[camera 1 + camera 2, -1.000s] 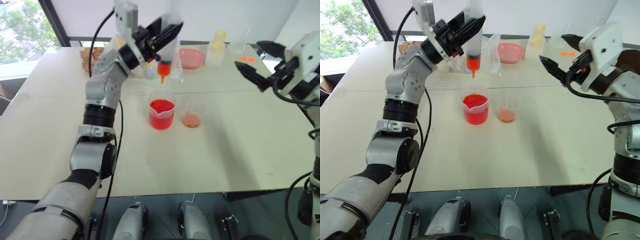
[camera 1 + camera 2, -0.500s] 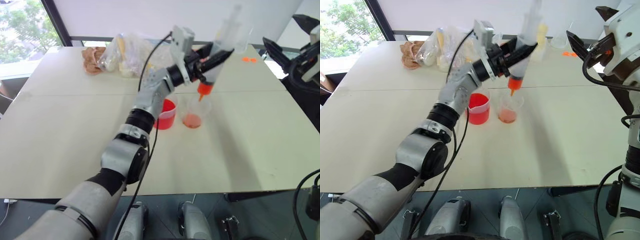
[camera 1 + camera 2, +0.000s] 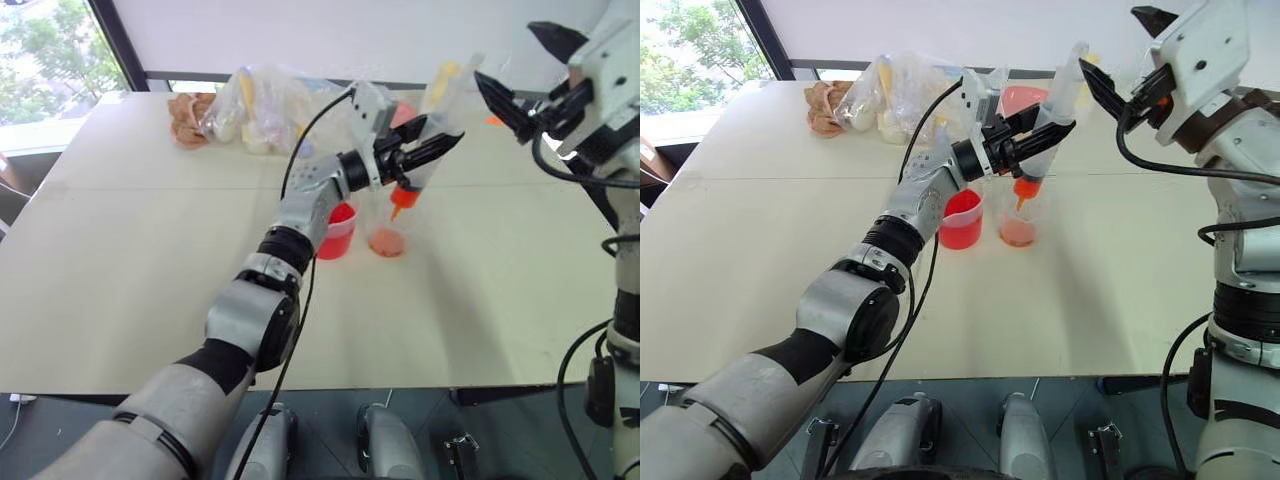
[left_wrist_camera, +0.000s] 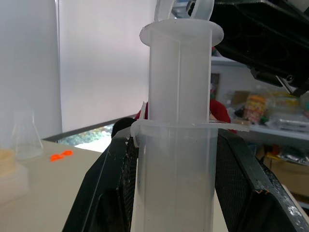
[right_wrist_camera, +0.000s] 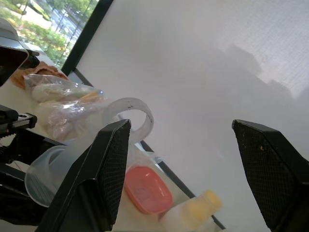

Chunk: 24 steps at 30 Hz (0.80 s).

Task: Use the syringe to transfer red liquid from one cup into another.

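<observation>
My left end effector (image 3: 1045, 135) was clamped on the syringe (image 3: 1052, 112), which tilted with its orange tip just above the smaller cup (image 3: 1018, 228); whether the tip dipped inside the rim I couldn't quite tell. That cup held a shallow layer of red liquid (image 3: 1017, 236) and stood just beside the fuller red cup (image 3: 961, 220) on the desk (image 3: 760, 250). My right end effector (image 3: 520, 75) hung spread wide, empty, above the desk's far right side.
</observation>
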### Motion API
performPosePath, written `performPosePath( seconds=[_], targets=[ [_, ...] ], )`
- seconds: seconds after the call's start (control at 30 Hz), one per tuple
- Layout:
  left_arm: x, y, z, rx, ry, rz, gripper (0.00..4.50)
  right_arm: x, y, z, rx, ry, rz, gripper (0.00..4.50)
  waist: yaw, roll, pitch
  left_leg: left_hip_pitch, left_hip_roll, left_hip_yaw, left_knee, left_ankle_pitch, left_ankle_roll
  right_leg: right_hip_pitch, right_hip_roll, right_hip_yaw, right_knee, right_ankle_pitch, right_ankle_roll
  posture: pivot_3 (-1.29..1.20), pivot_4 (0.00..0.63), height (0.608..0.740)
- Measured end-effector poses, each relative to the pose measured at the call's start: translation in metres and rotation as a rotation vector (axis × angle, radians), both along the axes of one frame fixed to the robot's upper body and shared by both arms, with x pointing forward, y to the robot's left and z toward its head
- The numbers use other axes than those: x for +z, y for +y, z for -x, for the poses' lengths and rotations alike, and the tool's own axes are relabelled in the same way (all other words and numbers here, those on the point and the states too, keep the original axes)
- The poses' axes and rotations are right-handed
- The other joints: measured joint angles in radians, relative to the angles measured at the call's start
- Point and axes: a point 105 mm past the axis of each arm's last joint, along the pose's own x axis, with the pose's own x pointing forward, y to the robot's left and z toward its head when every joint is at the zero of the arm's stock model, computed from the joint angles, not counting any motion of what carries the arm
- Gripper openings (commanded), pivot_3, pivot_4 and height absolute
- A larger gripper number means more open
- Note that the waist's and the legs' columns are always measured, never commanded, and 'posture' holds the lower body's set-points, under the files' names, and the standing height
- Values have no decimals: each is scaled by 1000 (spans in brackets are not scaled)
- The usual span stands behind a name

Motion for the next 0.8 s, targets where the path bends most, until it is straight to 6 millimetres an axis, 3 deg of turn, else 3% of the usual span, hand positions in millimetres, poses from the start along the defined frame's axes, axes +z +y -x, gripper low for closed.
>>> performPosePath(
  seconds=[0.17,0.27,0.43,0.8],
  targets=[
    [-9,-1,3,-9,-24,-36,1874,-4,1,-8,12,16,-8,3457,-2,0,0,0,0,0,0,0,0,0,0,0,0,0,0,0,150,740],
    [-13,-1,3,-2,-33,-46,1874,-9,3,-11,29,37,-8,2722,-3,0,0,0,0,0,0,0,0,0,0,0,0,0,0,0,150,740],
    [-11,-1,2,12,-40,-41,1874,-17,16,-10,96,72,27,137,-2,0,0,0,0,0,0,0,0,0,0,0,0,0,0,0,150,740],
    [-18,1,-1,23,-16,-53,1874,-32,18,-7,110,131,12,54,-1,0,0,0,0,0,0,0,0,0,0,0,0,0,0,0,150,740]
  ],
)
